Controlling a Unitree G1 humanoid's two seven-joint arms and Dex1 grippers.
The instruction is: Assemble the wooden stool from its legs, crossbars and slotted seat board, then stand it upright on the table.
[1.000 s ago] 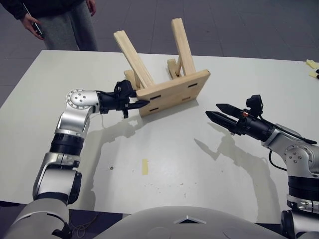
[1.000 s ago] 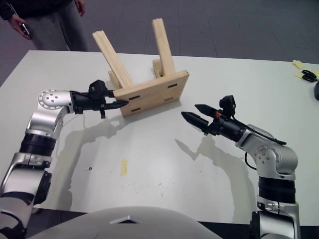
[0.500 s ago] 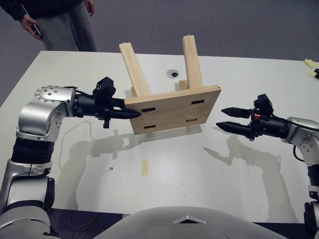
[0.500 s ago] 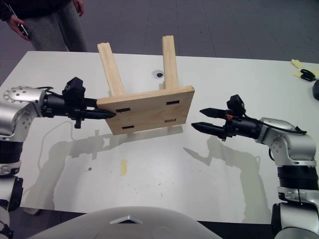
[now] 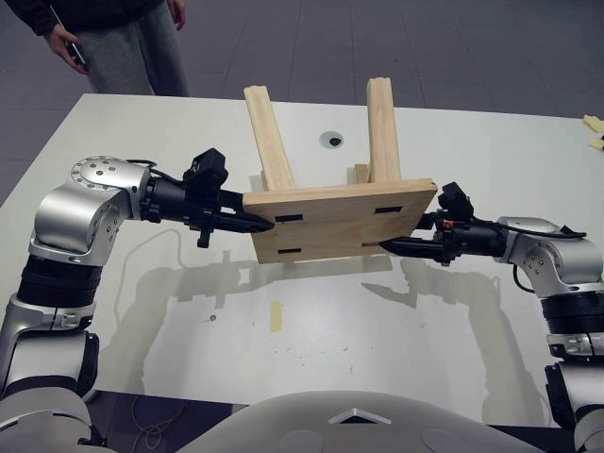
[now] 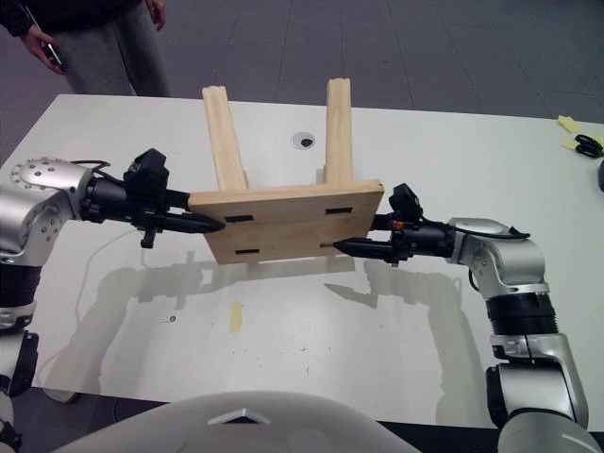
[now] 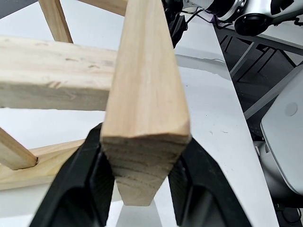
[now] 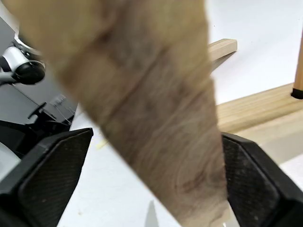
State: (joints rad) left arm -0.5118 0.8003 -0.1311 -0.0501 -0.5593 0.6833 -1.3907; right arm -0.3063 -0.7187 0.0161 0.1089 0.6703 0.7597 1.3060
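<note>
From the head camera you see a broad white table (image 5: 377, 349) with grey tiled floor (image 5: 453, 47) beyond its far edge. A small round dark hole (image 5: 330, 140) sits in the tabletop behind the work. A short strip of yellow tape (image 5: 275, 315) lies on the near side, and a few yellow scraps (image 5: 595, 127) lie at the far right edge.

The pale wooden stool (image 5: 335, 203) hangs clear of the table between your two arms, with its shadow on the surface below. Its rectangular slotted seat board (image 5: 340, 222) faces you. Two square legs (image 5: 266, 137) rise behind it, pointing up and away. Your left gripper (image 5: 260, 225) meets the board's left edge, and your right gripper (image 5: 394, 242) meets its lower right corner.

In the left wrist view, the left gripper (image 7: 142, 177) is clamped on the seat board's edge (image 7: 144, 109). Both black fingers (image 7: 90, 177) press flat against the wood. More of the stool's pale timber runs off to one side, and the white table (image 7: 208, 99) lies beyond.

In the right wrist view, the right gripper (image 8: 156, 182) is spread, with one textured black pad (image 8: 52, 175) on each side of the board (image 8: 142, 94). A sliver of table shows between the wood and one pad, so it is not gripping. Pale stool timber (image 8: 265, 104) and the white table (image 8: 265, 28) lie behind.
</note>
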